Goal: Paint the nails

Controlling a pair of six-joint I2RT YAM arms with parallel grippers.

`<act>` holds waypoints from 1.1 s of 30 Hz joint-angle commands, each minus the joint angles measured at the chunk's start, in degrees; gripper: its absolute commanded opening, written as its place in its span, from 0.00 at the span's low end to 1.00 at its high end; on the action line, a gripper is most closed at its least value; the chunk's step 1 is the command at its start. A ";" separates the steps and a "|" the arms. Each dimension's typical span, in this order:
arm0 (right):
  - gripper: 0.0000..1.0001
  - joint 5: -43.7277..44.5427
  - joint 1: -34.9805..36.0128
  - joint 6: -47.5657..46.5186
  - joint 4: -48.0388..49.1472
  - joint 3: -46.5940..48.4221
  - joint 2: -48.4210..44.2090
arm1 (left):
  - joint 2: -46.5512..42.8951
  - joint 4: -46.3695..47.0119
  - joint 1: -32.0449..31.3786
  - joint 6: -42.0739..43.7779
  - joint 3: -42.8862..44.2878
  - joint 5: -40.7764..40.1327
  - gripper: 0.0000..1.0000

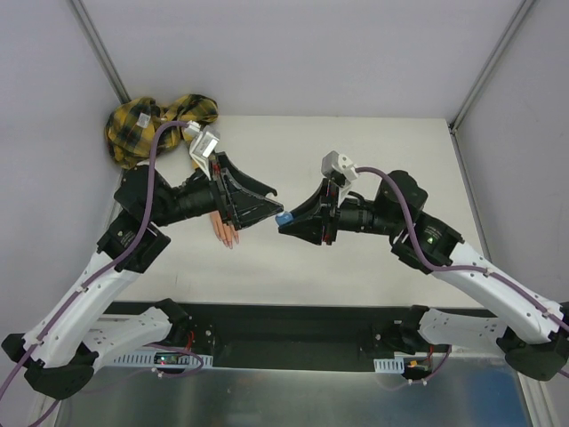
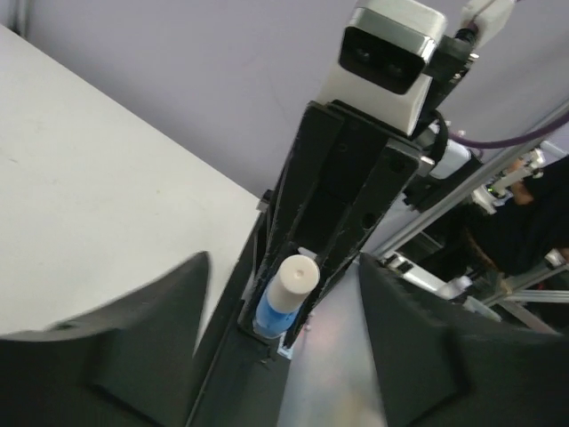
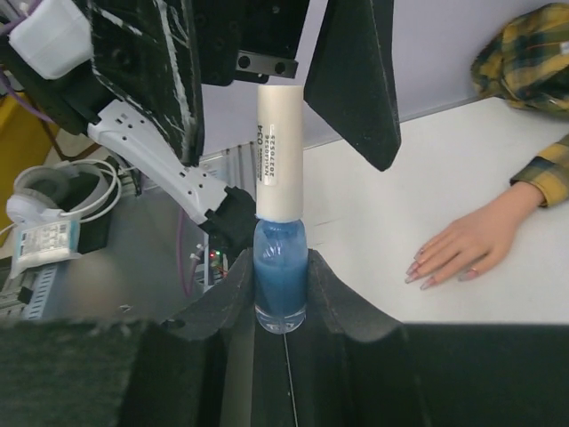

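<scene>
The mannequin hand (image 3: 476,236) lies flat on the white table, its glossy pinkish nails (image 3: 416,270) pointing towards me. Its yellow-black plaid sleeve (image 1: 151,120) is bunched at the far left corner. In the top view the hand (image 1: 222,231) is mostly hidden under my left arm. My right gripper (image 3: 280,286) is shut on the small blue bottle (image 3: 280,271), held upright with its white cap (image 3: 280,151) on. My left gripper (image 2: 284,356) is open. Its fingers (image 3: 356,80) stand on either side of the cap without touching it.
The two grippers meet above the table's middle (image 1: 280,213). Grey enclosure walls (image 1: 293,53) ring the table. White headphones and cables (image 3: 53,209) lie off the table beyond the near edge. A black rail (image 1: 293,334) carries both arm bases.
</scene>
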 commanded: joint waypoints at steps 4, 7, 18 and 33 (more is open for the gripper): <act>0.00 -0.51 -0.86 3.38 5.29 0.37 0.59 | 0.80 4.54 0.27 0.58 0.98 5.18 0.21; 0.00 15.10 1.76 -0.12 1.18 0.80 -0.03 | 0.98 2.08 0.27 1.29 1.24 1.43 0.00; 0.00 79.97 27.70 -32.67 5.91 10.04 12.64 | 2.83 -9.88 -1.05 -3.81 3.62 -26.54 0.00; 0.00 34.95 14.26 -13.78 -1.74 3.89 2.35 | 0.37 -9.53 -0.52 -1.53 2.57 -20.57 0.75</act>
